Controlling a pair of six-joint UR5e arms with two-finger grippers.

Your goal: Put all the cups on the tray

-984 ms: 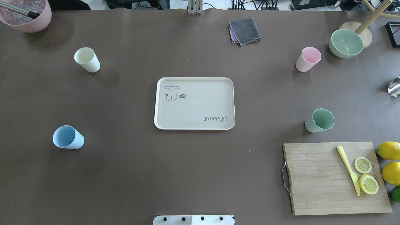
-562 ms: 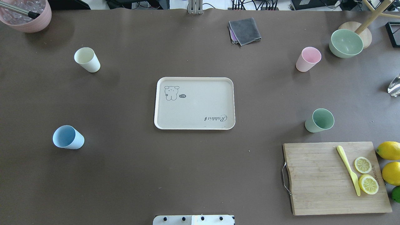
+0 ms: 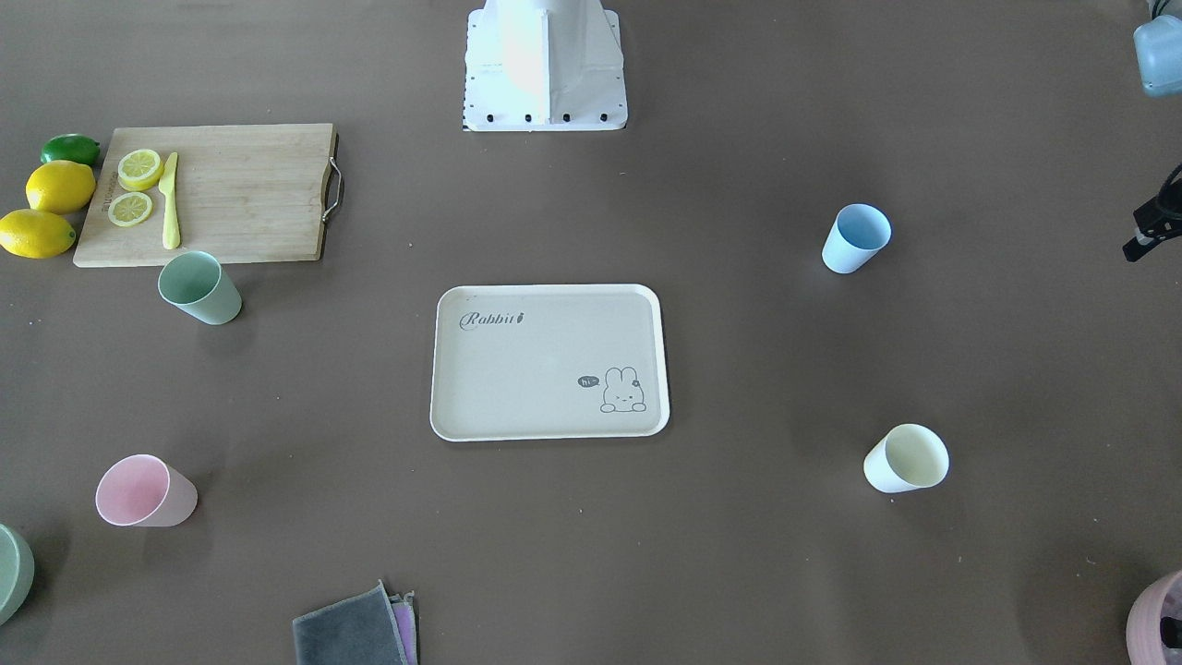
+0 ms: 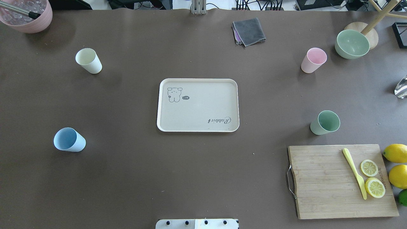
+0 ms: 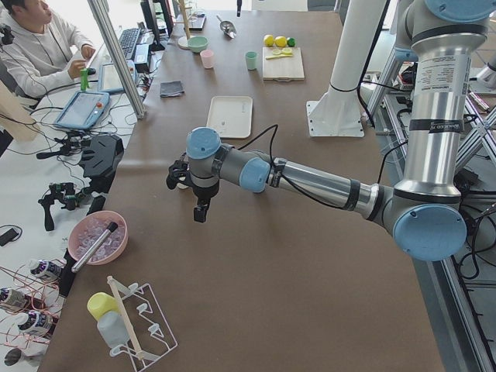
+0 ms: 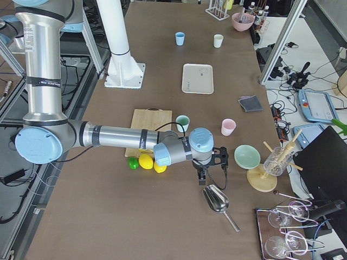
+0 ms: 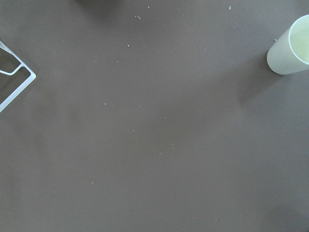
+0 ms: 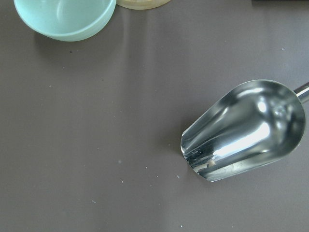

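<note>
The cream tray point(image 4: 203, 108) lies flat at the table's middle with nothing on it. All the cups stand upright on the table, apart from the tray: the cream-yellow cup point(image 4: 89, 61) far left, the light blue cup point(image 4: 69, 140) near left, the pink cup point(image 4: 313, 60) far right, the pale green cup point(image 4: 325, 122) near right. The left gripper point(image 5: 200, 211) hangs over bare table beyond the left cups; its wrist view shows the cream-yellow cup point(image 7: 289, 46) at the edge. The right gripper point(image 6: 201, 176) hangs beyond the pink cup. I cannot tell whether either is open or shut.
A wooden cutting board point(image 4: 324, 190) with lemon slices and a yellow knife lies near right, with lemons point(image 4: 396, 153) beside it. A green bowl point(image 4: 352, 44), a pink bowl point(image 4: 27, 16) and a grey cloth point(image 4: 249, 31) sit along the far edge. A metal scoop point(image 8: 246, 130) lies under the right wrist.
</note>
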